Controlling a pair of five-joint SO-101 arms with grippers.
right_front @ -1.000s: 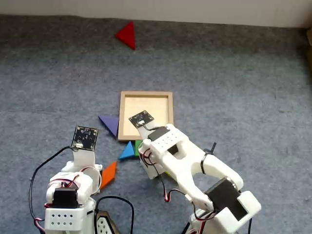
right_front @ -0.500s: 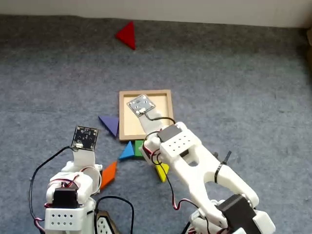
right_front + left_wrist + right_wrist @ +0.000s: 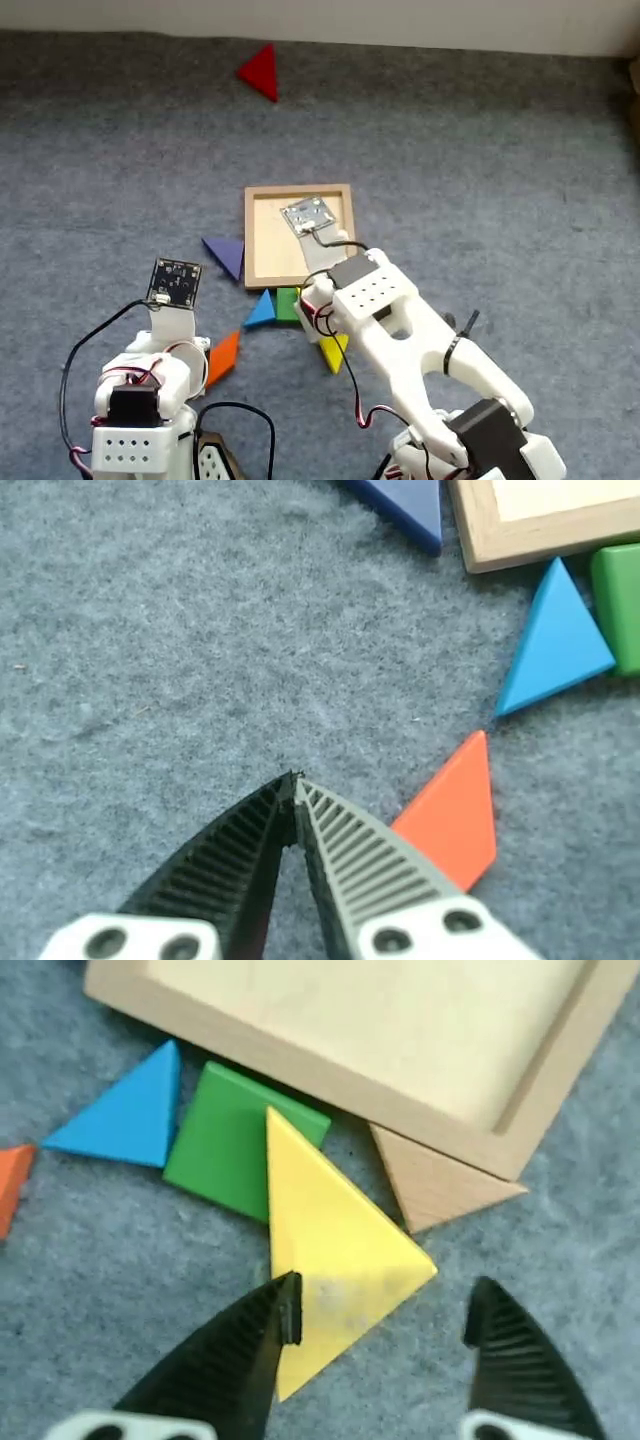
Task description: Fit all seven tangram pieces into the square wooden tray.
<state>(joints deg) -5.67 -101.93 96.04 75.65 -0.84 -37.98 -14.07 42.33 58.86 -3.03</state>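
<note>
1. Grey carpet (image 3: 520, 180): the high view catches a far-off red triangle (image 3: 260, 70); the tray (image 3: 249, 240) is bare inside.
2. The right wrist view adds a tan triangle (image 3: 435, 1185) (touching the tray).
3. The right gripper (image 3: 388, 1310) gapes over the yellow triangle (image 3: 330, 1250) — empty; the left gripper (image 3: 292, 785) is closed, empty.

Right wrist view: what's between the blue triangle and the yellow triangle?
The green square, beside the blue triangle and partly under the yellow triangle, seen in the right wrist view.

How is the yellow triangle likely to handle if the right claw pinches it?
The yellow triangle looks rigid, flat and thin: probably light, unlikely to bend or roll. One corner overlaps the green square, so a push may nudge both.
</note>
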